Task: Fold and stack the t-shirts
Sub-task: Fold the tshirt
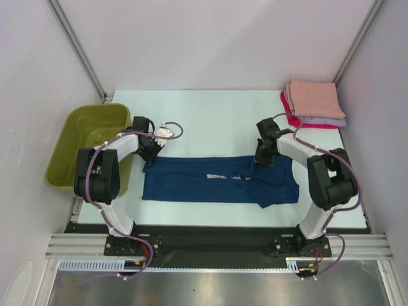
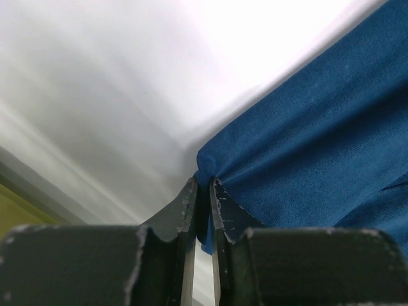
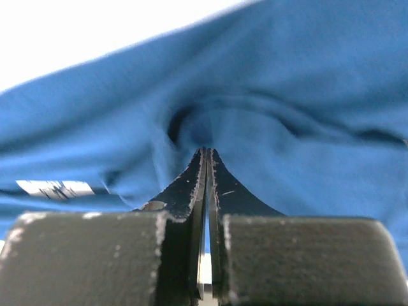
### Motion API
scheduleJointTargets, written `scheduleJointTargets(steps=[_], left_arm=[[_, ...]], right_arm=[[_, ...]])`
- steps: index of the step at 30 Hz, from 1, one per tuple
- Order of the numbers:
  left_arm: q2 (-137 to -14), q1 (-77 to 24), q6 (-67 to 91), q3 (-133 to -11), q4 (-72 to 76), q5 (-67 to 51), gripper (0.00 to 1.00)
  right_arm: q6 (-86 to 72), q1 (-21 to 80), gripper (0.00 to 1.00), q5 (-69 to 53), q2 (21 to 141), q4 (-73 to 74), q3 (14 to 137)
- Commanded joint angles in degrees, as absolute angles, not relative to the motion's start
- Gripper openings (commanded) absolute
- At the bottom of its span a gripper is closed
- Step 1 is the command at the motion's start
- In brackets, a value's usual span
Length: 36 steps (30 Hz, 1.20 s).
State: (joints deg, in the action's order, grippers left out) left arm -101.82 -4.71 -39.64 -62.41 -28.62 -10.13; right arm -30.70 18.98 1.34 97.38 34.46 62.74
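We hold the tee [image 1: 191, 182] for folding: left gripper [image 2: 203, 185] clamps its edge, right gripper [image 3: 206, 153] is shut on nothing just above the cloth.

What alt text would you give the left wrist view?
The left gripper pinches an edge of the navy t-shirt, which fills the right side of the view. A blurred white table lies behind, with a sliver of olive-green basket at lower left.
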Motion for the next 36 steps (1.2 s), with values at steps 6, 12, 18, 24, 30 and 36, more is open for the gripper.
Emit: scheduleJointTargets(steps=[6,12,18,24,30,36], left_arm=[[-99.7,-4.4,-41.2,-61.0,-30.0,-8.1,0.15],[-100.2,-4.5,-41.3,-61.3,-30.1,-8.1,0.15],[-100.6,-4.4,-41.3,-61.6,-30.1,-8.1,0.15],[-100.3,-4.5,-41.5,-61.9,-30.1,-7.7,0.16],[-98.8,-4.5,-40.5,-63.0,-30.4,-8.4,0.46],[-95.8,-4.4,-39.1,-66.6,-32.1,-12.7,0.53]], right_arm=[[-31.9,23.3,0.00,0.0,107.6,31.4,72.8],[-30.1,26.2,0.00,10.2,112.4,37.3,77.5],[-28.9,26.4,0.00,12.8,111.3,39.6,78.0],[-28.9,25.1,0.14,14.7,102.4,42.9,78.9],[-29.0,17.3,0.34,9.8,91.2,42.8,73.1],[-29.4,6.9,0.37,1.5,79.5,41.0,60.5]])
